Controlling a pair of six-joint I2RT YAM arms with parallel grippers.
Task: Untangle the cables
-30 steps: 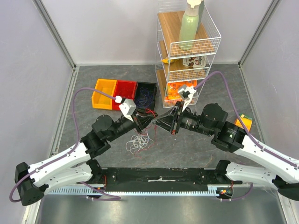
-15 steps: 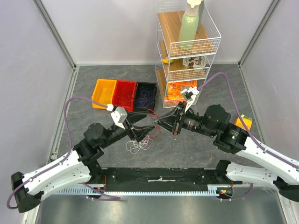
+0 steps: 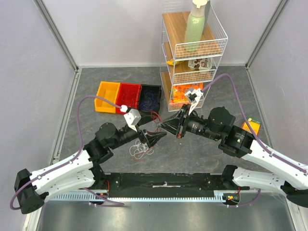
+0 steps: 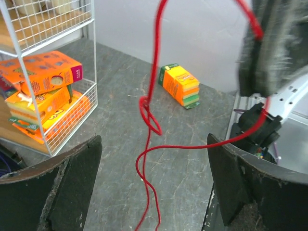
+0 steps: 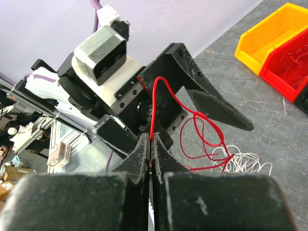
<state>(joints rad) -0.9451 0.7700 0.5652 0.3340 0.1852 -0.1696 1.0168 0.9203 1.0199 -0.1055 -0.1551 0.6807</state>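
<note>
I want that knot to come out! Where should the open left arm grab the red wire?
Probably the single strand of the red cable just above its small twisted loop. It hangs nearly upright between the open jaws of the left gripper, so coming straight ahead should catch it. The right gripper pinches the upper end.

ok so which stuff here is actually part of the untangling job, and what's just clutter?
Job: red cable, pinched in right gripper; white cable clump; open left gripper.
Lying about: wire rack, bottle, orange boxes, sponge pack, bins.
</note>
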